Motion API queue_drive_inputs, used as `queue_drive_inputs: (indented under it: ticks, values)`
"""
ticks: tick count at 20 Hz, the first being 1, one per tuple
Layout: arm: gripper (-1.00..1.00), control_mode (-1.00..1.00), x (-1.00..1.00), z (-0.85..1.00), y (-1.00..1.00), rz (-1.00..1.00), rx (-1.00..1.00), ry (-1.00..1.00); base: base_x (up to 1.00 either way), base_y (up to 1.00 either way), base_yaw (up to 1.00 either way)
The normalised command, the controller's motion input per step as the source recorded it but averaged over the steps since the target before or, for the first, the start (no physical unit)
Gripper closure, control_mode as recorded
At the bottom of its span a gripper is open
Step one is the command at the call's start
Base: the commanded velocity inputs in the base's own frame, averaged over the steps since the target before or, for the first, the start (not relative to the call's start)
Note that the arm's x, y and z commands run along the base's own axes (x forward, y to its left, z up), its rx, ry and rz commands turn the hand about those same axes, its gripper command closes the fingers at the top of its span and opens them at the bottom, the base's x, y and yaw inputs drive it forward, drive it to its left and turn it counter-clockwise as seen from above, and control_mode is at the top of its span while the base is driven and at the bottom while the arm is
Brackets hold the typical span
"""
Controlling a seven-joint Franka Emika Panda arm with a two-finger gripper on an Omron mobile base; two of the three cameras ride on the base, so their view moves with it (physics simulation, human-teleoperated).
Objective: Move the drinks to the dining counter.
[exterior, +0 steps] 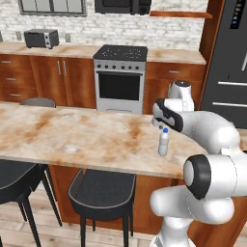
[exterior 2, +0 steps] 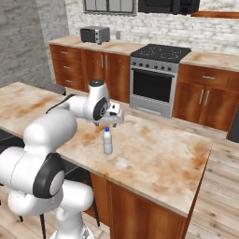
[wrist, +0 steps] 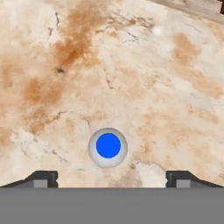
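Dark fingers (wrist: 43, 178) wide apart, empty.

arm (exterior: 212, 130): glossy white, fat rounded segments, smooth shell
joints: dark grey to black rings and round caps between the white segments; big dark disc on the near joint (exterior: 198, 176), same disc in right base view (exterior 2: 46, 175)
seams: thin dotted lines along the white shell near the lower joints
wrist: white rounded cap on top (exterior: 181, 89), dark band wrapping the link under it
hand: white boxy block with dark face (exterior 2: 113, 112)
gripper (wrist: 112, 178): two small dark grey finger tips, blocky, lighter grey square patch on each
fingertips (wrist: 43, 179): flat-topped, stepped outline
cables, screws, markings: none readable
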Motion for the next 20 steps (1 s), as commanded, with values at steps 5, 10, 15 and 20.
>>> queue_drive_inputs:
  ticks: [5,10,15,20]
  values:
    - [-1.00,-1.00,-0.68,0.58,0.00,-0.02,0.04,-0.01,0.00,0.00,0.00]
    - [-1.00,-1.00,-0.81,0.23,0.00,-0.09,0.14,-0.06,0.00,0.00,0.00]
    - [-1.00,-1.00,-0.74,0.33,0.07,-0.05,-0.01,-0.21,0.00,0.00,0.00]
    - [-1.00,-1.00,-0.63,0.35,0.09,0.00,-0.08,-0.23,0.00,0.00,0.00]
